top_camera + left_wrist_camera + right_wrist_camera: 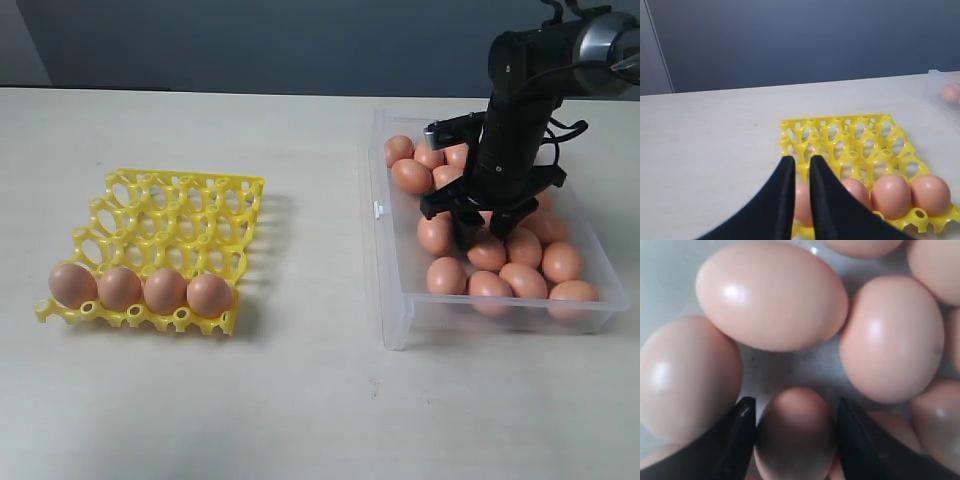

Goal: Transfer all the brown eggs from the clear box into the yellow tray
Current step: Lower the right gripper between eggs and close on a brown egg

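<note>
The yellow tray (170, 200) lies on the left with several brown eggs (140, 288) in its front row. On the right, the clear box (385, 290) holds many more brown eggs (520, 270). My right gripper (478, 235) is down inside the box. In the right wrist view it (794, 405) is open, its black fingers straddling one egg (795, 440) that rests among the others. My left gripper (799, 160) is shut and holds nothing. It hovers back from the tray (850, 140), out of the exterior view.
The pale tabletop (300, 400) runs bare between tray and box. A white clip (379, 209) sits on the box's left wall. A corner of the box (940, 82) shows in the left wrist view. A dark wall stands behind the table.
</note>
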### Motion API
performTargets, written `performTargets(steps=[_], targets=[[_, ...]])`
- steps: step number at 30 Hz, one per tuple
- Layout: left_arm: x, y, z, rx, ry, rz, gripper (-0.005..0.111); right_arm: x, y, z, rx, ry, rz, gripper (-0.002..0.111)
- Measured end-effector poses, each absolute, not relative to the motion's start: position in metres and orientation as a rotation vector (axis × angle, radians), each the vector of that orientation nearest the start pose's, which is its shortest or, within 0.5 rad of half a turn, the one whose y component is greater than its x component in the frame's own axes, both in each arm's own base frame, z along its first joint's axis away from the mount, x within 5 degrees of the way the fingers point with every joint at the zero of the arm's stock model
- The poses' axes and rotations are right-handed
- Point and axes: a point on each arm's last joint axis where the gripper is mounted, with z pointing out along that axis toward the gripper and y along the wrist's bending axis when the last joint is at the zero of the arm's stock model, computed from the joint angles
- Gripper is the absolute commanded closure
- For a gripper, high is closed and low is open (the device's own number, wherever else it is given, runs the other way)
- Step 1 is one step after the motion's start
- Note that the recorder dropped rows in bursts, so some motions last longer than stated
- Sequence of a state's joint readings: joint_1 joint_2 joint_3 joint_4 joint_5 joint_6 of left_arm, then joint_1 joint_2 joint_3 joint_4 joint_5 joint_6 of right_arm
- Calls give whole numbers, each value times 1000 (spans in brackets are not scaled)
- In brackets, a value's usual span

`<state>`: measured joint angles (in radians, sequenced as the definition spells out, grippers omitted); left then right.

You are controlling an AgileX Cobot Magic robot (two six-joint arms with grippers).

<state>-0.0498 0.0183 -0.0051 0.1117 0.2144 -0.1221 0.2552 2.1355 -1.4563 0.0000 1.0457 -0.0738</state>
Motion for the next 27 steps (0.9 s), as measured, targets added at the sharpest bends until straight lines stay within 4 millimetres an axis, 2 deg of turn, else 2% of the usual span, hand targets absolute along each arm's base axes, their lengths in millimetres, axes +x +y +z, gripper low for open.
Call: performTargets(steps=[12, 13, 14, 17, 22, 27], targets=[[57, -1, 195, 14, 1710, -26, 95, 380, 100, 128, -527, 3227, -1, 64], [57, -1, 195, 14, 1710, -26, 95, 380, 100, 128, -526, 3227, 2, 66], [57, -1, 195, 14, 1710, -26, 95, 380, 100, 128, -526, 3229, 2, 73], [57, -1, 195, 14, 1710, -26, 95, 379, 100, 128, -525, 3233, 4, 107], [57, -1, 195, 14, 1710, -26, 95, 380, 100, 128, -556, 3226, 7, 106], [57, -1, 195, 14, 1710, -26, 95, 378, 100, 136, -557, 3195, 5, 106]])
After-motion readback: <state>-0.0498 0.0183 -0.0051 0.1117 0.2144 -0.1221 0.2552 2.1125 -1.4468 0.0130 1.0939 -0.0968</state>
